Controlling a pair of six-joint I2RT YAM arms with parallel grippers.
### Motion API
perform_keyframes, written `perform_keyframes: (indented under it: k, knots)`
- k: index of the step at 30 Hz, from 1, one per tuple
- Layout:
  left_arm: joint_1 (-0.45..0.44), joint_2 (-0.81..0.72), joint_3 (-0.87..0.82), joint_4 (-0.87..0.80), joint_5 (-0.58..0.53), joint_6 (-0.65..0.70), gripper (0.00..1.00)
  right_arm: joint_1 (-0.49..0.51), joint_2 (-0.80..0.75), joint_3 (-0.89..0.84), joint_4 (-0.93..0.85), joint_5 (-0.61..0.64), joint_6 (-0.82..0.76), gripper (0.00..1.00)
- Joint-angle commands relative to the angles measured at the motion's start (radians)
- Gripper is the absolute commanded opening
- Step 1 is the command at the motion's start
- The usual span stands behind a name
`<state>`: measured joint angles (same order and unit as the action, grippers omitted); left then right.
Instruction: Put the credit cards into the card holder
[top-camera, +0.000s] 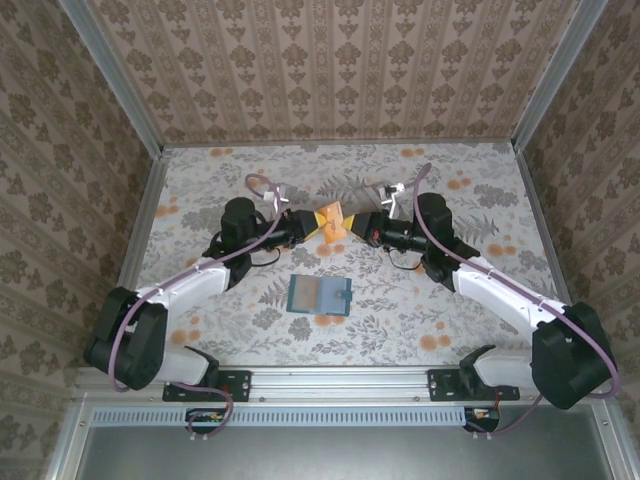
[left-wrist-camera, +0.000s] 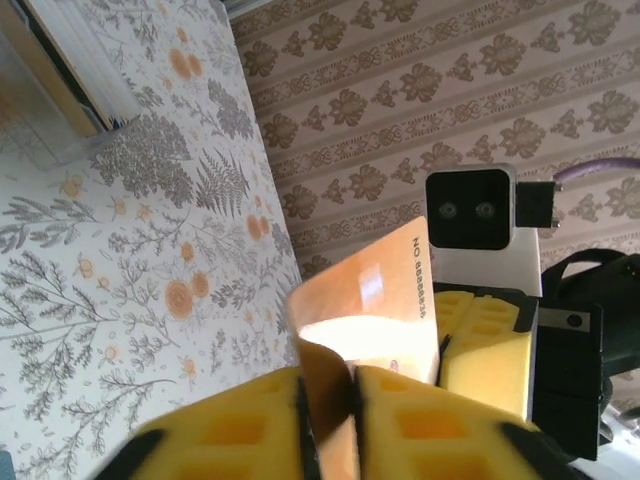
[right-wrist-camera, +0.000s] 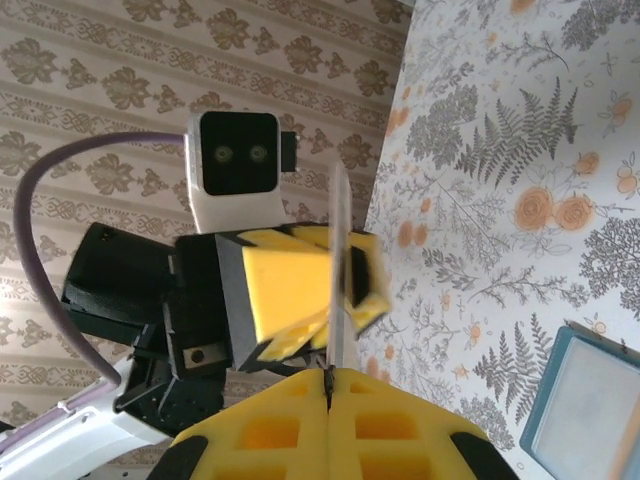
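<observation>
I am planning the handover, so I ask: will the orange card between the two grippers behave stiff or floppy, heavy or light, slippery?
The orange card is probably stiff: edge-on it is a straight line between the left gripper and the right gripper. So thin, it is likely light. Its glossy highlight suggests it may slip.

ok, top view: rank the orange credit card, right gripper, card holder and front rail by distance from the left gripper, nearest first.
1. orange credit card: between the closing jaws of the left gripper, mid-table.
2. right gripper: just across, gripping the same card from the other side.
3. card holder: flat on the table, toward the arm bases.
4. front rail: along the table's near edge.
</observation>
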<state>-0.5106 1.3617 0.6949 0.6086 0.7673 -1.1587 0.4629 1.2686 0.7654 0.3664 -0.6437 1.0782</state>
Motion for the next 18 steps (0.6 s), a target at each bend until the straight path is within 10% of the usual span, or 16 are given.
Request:
perform_keyframes:
  k: [1, 6, 18]
  knots:
    - [-0.012, -0.035, 0.005, 0.003, 0.045, 0.016, 0.04, 0.016, 0.016, 0.02, 0.039, -0.049, 0.004, 0.0]
    - [-0.01, -0.051, -0.018, 0.002, 0.074, 0.025, 0.0, 0.012, -0.005, 0.047, -0.119, -0.082, -0.113, 0.4]
    - [-0.017, -0.076, -0.011, -0.208, 0.162, 0.139, 0.0, -0.001, 0.03, 0.125, -0.443, -0.219, -0.405, 0.44]
